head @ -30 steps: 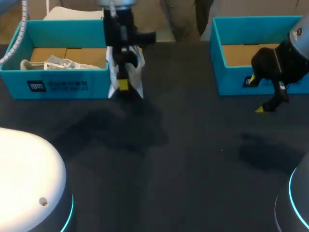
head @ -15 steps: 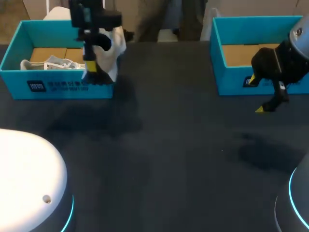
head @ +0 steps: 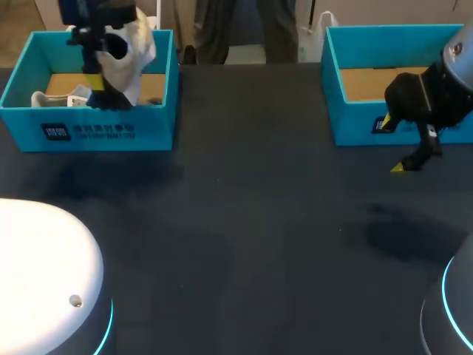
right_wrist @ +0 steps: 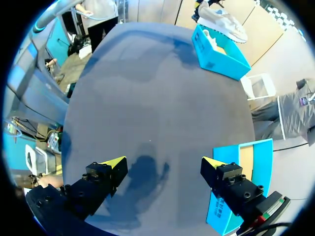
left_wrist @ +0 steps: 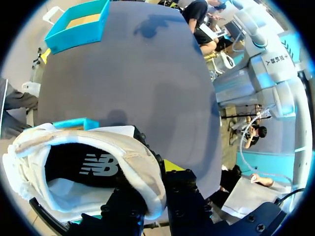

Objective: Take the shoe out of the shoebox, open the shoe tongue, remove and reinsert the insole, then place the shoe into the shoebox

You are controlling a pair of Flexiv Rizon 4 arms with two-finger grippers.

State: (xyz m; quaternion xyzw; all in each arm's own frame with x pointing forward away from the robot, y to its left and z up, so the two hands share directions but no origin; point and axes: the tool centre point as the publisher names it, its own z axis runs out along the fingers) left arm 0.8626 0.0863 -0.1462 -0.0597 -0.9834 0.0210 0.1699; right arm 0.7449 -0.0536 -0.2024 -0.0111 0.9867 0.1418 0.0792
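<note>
Shoebox first: the left shoebox (head: 103, 132), teal with a brown cardboard floor, stands at the far left corner of the dark table (head: 244, 222). A second shoe (head: 55, 97), white with loose laces, lies inside it near the left wall.

Your left gripper (head: 94, 80) hangs over that box's open top, and the white shoe (head: 133, 48) is in its grip, raised above the box walls and turned steeply on end. Look at the left wrist view: the shoe (left_wrist: 74, 147) shows its dark insole and padded collar. Your left gripper (left_wrist: 150, 184) pinches the shoe's side wall at the collar, one finger inside the opening and the other, with its yellow tip, outside.

The middle of the table carries only shadows.

Over to your right, the right gripper (head: 393, 146) hovers above the table just in front of the right shoebox (head: 355, 118), touching nothing. In the right wrist view its fingers are spread wide (right_wrist: 164, 164) over bare table, and the right shoebox (right_wrist: 231, 172) sits just beside one finger.
</note>
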